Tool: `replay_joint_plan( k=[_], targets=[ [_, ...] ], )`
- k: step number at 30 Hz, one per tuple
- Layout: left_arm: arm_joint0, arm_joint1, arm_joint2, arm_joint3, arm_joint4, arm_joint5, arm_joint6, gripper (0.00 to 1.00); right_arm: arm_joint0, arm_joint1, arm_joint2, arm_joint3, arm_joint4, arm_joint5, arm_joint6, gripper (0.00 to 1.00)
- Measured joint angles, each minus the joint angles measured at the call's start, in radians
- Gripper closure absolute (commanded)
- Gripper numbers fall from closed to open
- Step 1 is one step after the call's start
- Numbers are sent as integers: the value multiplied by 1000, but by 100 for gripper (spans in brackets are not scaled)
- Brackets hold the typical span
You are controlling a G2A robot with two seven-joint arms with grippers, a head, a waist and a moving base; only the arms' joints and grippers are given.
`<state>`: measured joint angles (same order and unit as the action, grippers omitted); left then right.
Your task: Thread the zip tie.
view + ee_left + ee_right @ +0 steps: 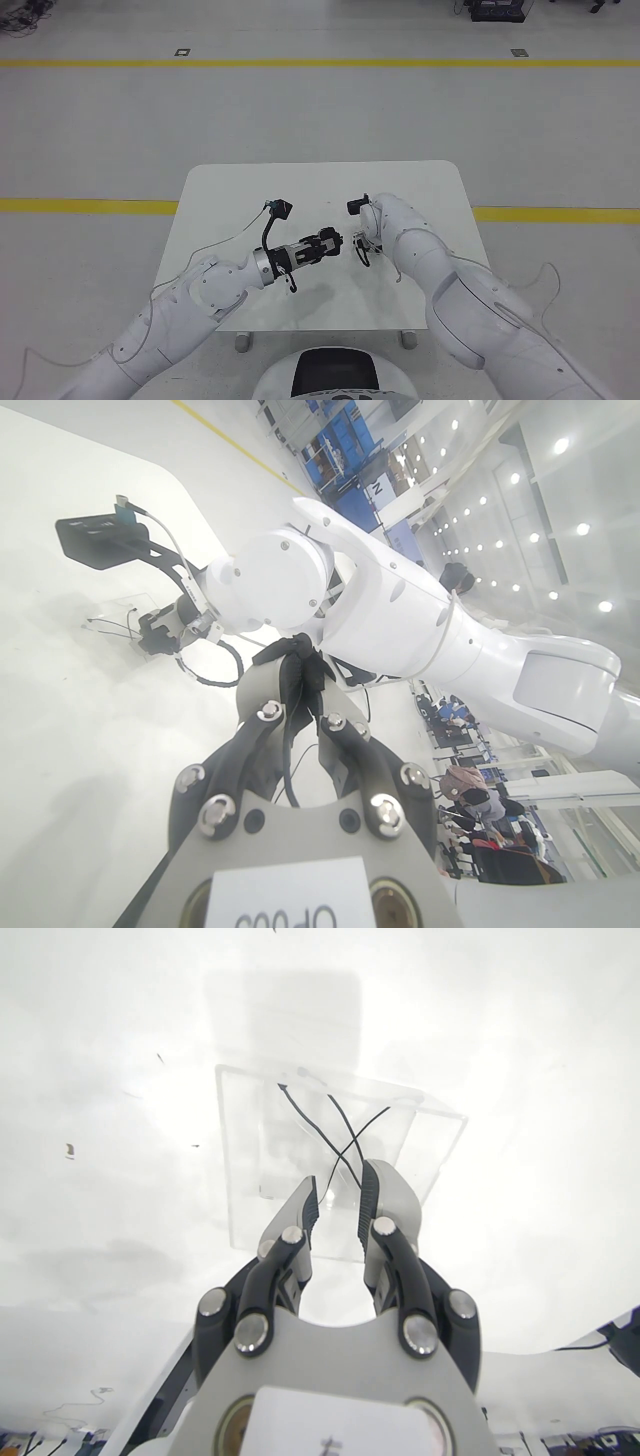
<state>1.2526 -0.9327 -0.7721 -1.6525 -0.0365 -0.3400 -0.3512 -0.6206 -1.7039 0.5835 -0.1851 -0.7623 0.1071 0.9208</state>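
My left gripper (299, 657) is shut on a thin black zip tie (286, 750), whose strap runs back between the fingers toward the wrist. In the top view this gripper (334, 241) hovers over the middle of the white table (240, 195), pointing at my right gripper (361, 250). The right gripper (340, 1176) is open and points down into a clear plastic tray (240, 1153). Three more black zip ties (315, 1125) lie crossed in that tray, one strap end (356, 1178) just beside a fingertip. From the left wrist view the tray (117, 605) sits under the right gripper (159, 639).
The table's rounded far edge (320, 165) borders open floor with yellow lines (90, 205). Each arm carries a black wrist camera on a bracket (279, 209), with loose white cables (225, 240) trailing over the table. Small dark specks (70, 1151) dot the tabletop.
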Motion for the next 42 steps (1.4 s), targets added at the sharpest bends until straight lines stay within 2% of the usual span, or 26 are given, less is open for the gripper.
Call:
replay_joint_plan(
  k=[6, 11, 18, 24, 31, 34, 36, 42],
  targets=[
    [0, 0, 0, 0, 0, 0, 0, 100, -6, -7, -1, -1, -12, 31, -19, 84],
    [0, 0, 0, 0, 0, 0, 0, 100, -8, -12, 3, 1, -16, 65, -47, 91],
    [0, 0, 0, 0, 0, 0, 0, 100, -6, -16, 8, 11, -20, 80, -52, 89],
    [0, 0, 0, 0, 0, 0, 0, 100, 0, -22, 7, 15, -33, 106, -25, 85],
    [0, 0, 0, 0, 0, 0, 0, 100, 9, -29, 3, 19, -51, 110, 19, 80],
    [0, 0, 0, 0, 0, 0, 0, 100, 8, -31, 5, 22, -51, 106, 22, 62],
    [0, 0, 0, 0, 0, 0, 0, 100, 9, -32, 7, 23, -50, 101, 22, 56],
    [0, 0, 0, 0, 0, 0, 0, 100, 12, -33, 16, 18, -45, 94, -8, 60]
  ],
)
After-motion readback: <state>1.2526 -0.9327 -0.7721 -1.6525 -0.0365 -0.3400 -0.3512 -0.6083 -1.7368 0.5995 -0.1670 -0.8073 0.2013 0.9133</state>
